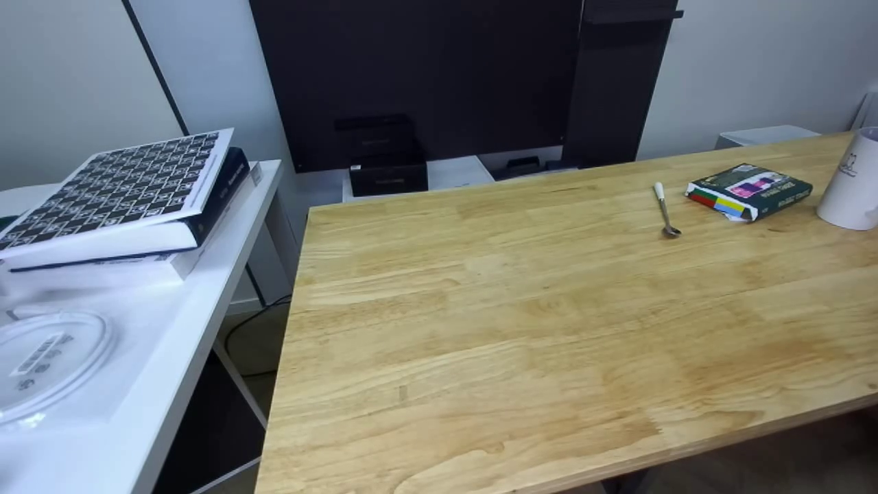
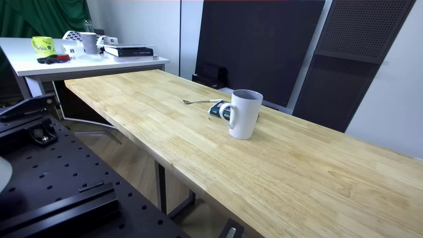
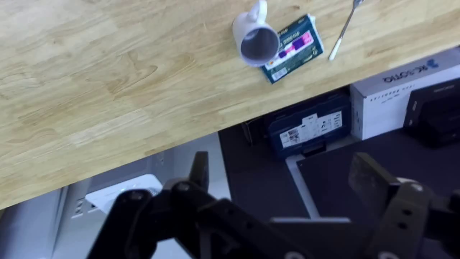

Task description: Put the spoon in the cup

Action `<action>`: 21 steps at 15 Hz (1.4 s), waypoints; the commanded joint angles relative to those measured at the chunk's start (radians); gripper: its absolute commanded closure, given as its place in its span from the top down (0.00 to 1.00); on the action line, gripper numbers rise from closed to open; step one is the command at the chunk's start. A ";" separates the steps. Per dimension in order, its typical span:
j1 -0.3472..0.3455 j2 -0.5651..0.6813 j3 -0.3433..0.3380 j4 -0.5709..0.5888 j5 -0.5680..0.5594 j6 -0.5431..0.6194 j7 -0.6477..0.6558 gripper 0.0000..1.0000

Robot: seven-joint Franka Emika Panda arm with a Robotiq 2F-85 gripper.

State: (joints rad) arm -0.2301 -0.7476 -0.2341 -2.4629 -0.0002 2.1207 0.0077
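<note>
The spoon (image 1: 666, 213) lies flat on the wooden table beside a flat green box. It has a silver bowl and a white handle end. It also shows in an exterior view (image 2: 201, 101) and at the top right of the wrist view (image 3: 345, 29). The white cup (image 2: 244, 115) stands upright on the box's other side, its handle visible. It is cut by the right edge in an exterior view (image 1: 850, 184) and seen from above in the wrist view (image 3: 256, 42). My gripper (image 3: 282, 160) is open with nothing between its fingers, apart from both. It is outside both exterior views.
The flat green multicoloured box (image 1: 751, 192) lies between spoon and cup. The wooden table (image 1: 480, 329) has its back edge near them. Behind it are a dark blue case (image 3: 309, 122) and a white box (image 3: 388, 115). A white side table (image 2: 59, 67) holds books and cups.
</note>
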 commanded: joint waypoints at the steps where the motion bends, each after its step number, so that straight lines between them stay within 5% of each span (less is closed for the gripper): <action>1: -0.060 0.079 -0.030 0.140 0.014 0.036 0.069 1.00; 10: -0.108 0.273 -0.254 0.480 0.152 0.036 0.048 1.00; 11: -0.126 0.204 -0.224 0.384 0.131 0.066 0.030 1.00; 21: -0.125 0.262 -0.244 0.451 0.154 0.058 0.026 1.00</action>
State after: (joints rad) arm -0.3384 -0.4919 -0.4894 -2.0165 0.1409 2.1827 0.0429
